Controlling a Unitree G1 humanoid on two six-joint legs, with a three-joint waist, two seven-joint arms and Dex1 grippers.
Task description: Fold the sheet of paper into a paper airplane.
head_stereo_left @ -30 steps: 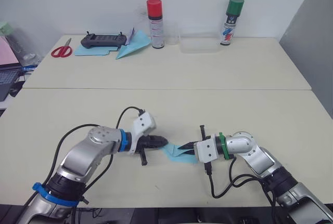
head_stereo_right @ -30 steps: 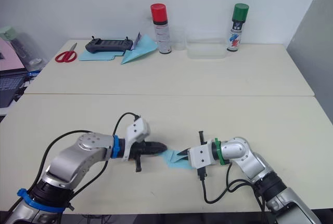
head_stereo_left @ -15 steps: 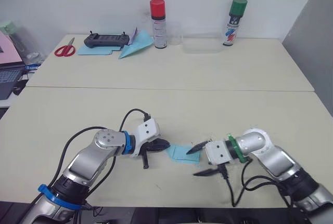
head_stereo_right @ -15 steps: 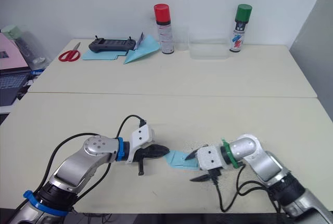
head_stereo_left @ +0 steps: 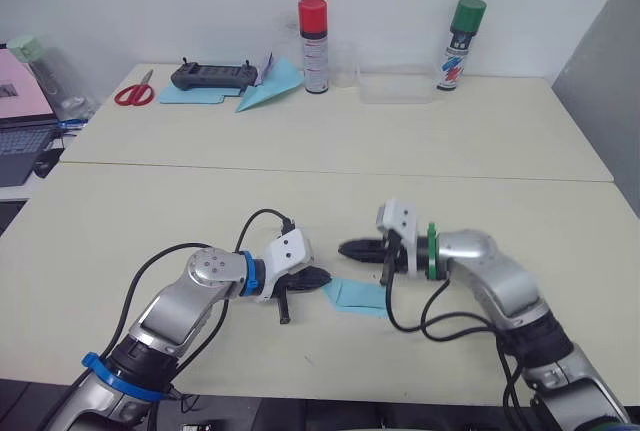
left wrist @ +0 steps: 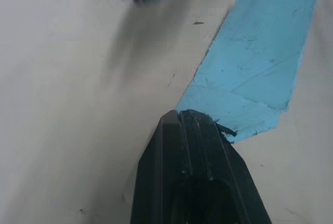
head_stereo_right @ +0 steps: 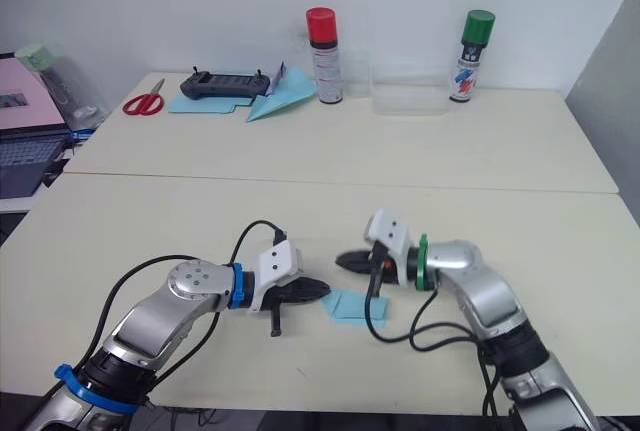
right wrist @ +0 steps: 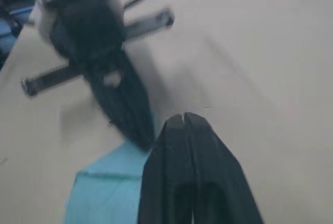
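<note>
A: Two grippers, both with fingers pressed together. The left gripper (head_stereo_left: 318,277) lies low on the table (head_stereo_left: 200,191), its tips right at the near corner of the sheet of paper (head_stereo_left: 358,296); from the left wrist view I can't say whether they pinch that corner or only press on it. The right gripper (head_stereo_left: 348,248) hangs just above and behind the sheet, holding nothing.

B: And the sheet itself?

A: Light blue, lying flat on the near table between the two arms, a small folded wedge with crease lines running across it and one slanted edge (left wrist: 205,70). No raised ridge, no wings, so I'd judge the airplane is far from finished.

B: How will it handle?

A: Thin and very light, I'd expect. It will slide on the smooth tabletop under any sideways push, and it will crumple or tear if dragged by one corner. Best pinned at one corner while the other gripper takes a free edge near a crease and turns it over. Pinch firmly; the layers could slip apart.
</note>
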